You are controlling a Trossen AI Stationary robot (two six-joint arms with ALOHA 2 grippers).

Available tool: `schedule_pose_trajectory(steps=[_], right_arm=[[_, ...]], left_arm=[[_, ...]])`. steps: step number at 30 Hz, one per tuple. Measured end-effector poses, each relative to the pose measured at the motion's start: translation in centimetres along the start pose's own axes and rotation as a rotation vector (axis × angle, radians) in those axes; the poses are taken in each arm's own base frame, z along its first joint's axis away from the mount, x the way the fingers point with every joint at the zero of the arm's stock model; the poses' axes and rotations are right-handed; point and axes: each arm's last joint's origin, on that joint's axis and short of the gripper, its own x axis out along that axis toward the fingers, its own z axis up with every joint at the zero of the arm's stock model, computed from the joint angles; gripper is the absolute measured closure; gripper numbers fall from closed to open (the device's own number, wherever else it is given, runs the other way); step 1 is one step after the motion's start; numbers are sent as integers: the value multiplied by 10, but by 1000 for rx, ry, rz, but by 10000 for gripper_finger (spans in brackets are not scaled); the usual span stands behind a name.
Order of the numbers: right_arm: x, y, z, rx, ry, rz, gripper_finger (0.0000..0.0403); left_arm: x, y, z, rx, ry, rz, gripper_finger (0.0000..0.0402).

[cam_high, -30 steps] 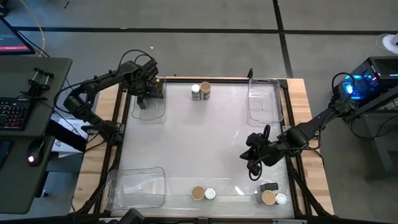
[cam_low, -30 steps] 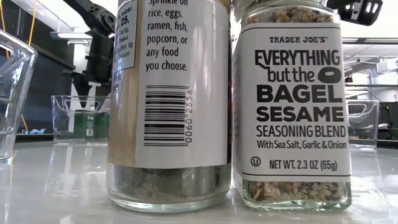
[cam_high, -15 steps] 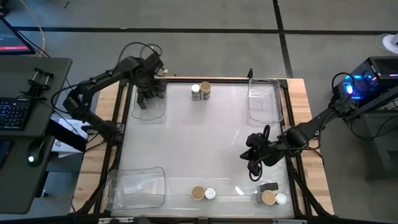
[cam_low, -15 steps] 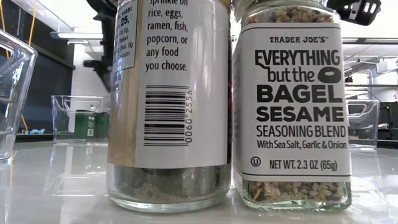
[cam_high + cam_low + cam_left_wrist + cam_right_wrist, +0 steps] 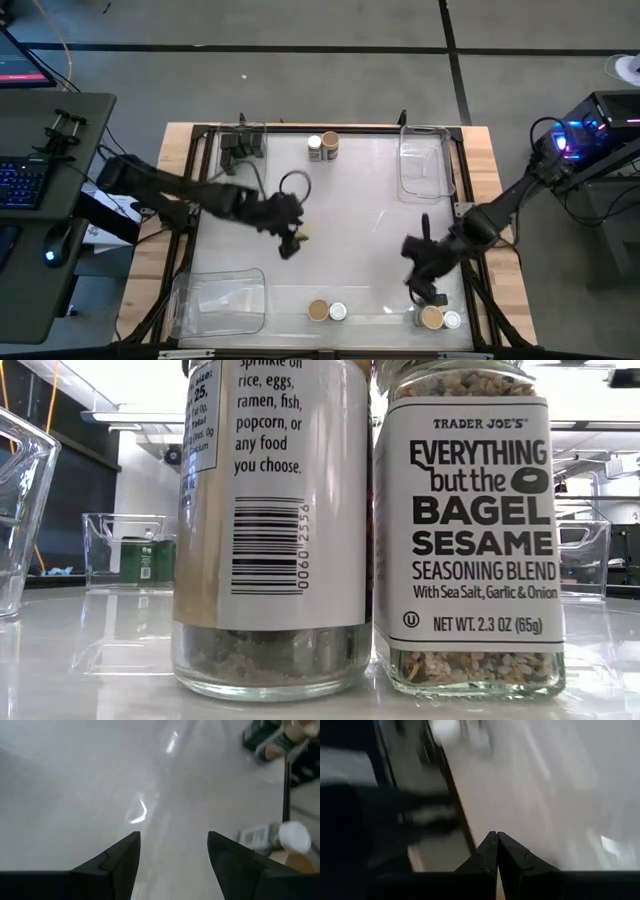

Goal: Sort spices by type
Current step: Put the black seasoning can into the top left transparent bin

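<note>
My left gripper (image 5: 291, 243) is open over the middle of the table; its wrist view (image 5: 172, 852) shows bare table between the fingers. My right gripper (image 5: 424, 290) is shut (image 5: 496, 851) and hangs just above the near-right group: a tan-topped jar (image 5: 430, 317), a white-topped jar (image 5: 452, 320) and a green box that it partly hides. Another tan jar (image 5: 318, 311) and white jar (image 5: 338, 312) stand at the near edge; they fill the low view (image 5: 270, 530) (image 5: 465, 530). A third pair (image 5: 322, 146) stands at the far edge. Green boxes (image 5: 240, 148) sit in the far-left bin.
An empty clear bin (image 5: 423, 160) sits at the far right and another (image 5: 220, 300) at the near left. A dark frame (image 5: 195, 200) runs around the white table top. The table's middle and right middle are bare. A desk with a keyboard (image 5: 25, 185) stands left of the table.
My left arm has drawn out of the far-left bin and swung far across toward the table's middle and near side. My right gripper has moved toward the near edge, closer to the near-right group of spices. The spices have stayed where they were.
</note>
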Motion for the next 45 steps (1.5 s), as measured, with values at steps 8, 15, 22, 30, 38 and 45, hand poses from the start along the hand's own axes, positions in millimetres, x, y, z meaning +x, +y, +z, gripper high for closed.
schedule_pose_trajectory(steps=[8,15,22,30,38,45], right_arm=[[10,12,-57,143,293,-74,403],[6,3,-85,325,278,-275,403],[17,-11,-85,435,184,-329,403],[47,-22,-89,564,201,-200,403],[48,-32,-90,553,178,-271,403],[49,-40,-69,470,146,-298,403]], left_arm=[[-39,-37,-4,-36,-244,-49,265],[-75,-20,17,115,-418,151,391],[-103,-30,34,200,-587,-115,401],[-136,-41,42,277,-771,-329,401],[-134,-39,38,322,-728,-293,401],[-134,-39,38,303,-726,-301,401]])
